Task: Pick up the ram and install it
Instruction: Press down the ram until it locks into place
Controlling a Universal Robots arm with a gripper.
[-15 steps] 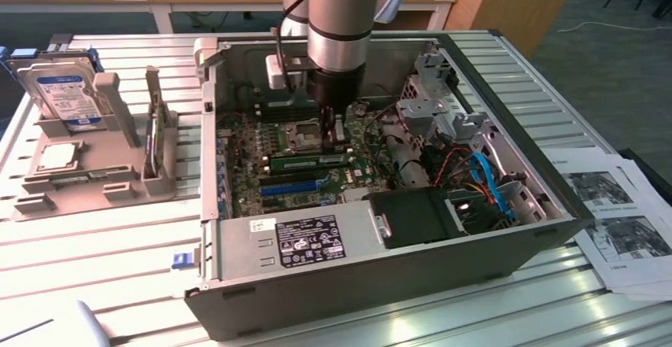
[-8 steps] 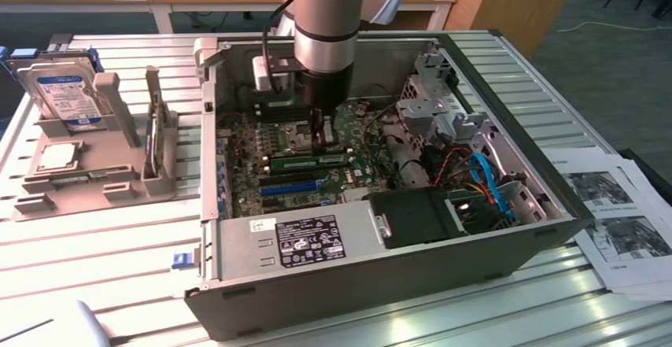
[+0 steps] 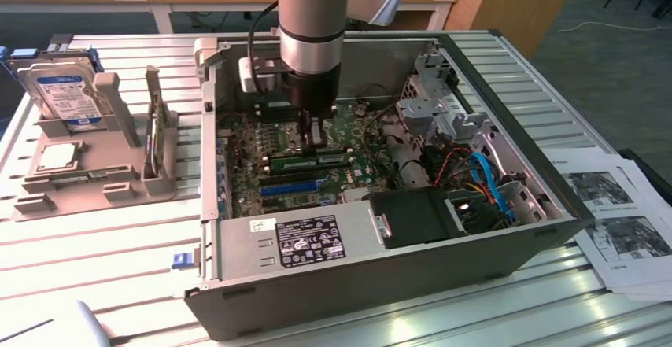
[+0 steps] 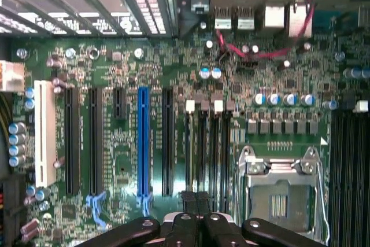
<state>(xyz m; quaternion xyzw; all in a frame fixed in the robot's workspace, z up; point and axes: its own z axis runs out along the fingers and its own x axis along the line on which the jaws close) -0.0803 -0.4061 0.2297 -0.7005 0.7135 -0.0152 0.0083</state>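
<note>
**Item: open computer case (image 3: 347,284), on a slatted metal table (image 3: 94,260); state as you would have found it.**

- Arm: you had it reaching straight down into the case from above, over the motherboard (image 3: 347,174).
- Gripper (image 3: 313,144): it was low inside the case, just above the board. In the wrist view the gripper (image 4: 195,199) showed its two dark fingers clenched together. Whether they pinched anything or only pressed down could not be told.
- The ram (image 3: 304,160): a green stick lying along a memory slot on the motherboard, inside the case and directly under the fingertips. In the wrist view the ram (image 4: 190,151) appeared edge-on as a thin line in one of the black slots, with a white clip (image 4: 190,106) at its far end.
- Blue slot strip (image 3: 289,187): on the motherboard inside the case, near the ram and apart from it. The wrist view showed it as a long blue slot (image 4: 143,143) among black ones.
- Processor socket (image 4: 280,186): a silver frame on the board, on the other side of the memory slots from the blue slot.
- Black fan housing (image 3: 420,217): inside the case, with blue cables (image 3: 492,186) just beside it.
- Hard drive (image 3: 65,95): outside the case on the exterior view's left, standing in a grey holder (image 3: 79,174).
- Printed sheets (image 3: 619,221): outside the case on the exterior view's right, flat on the table.
</note>
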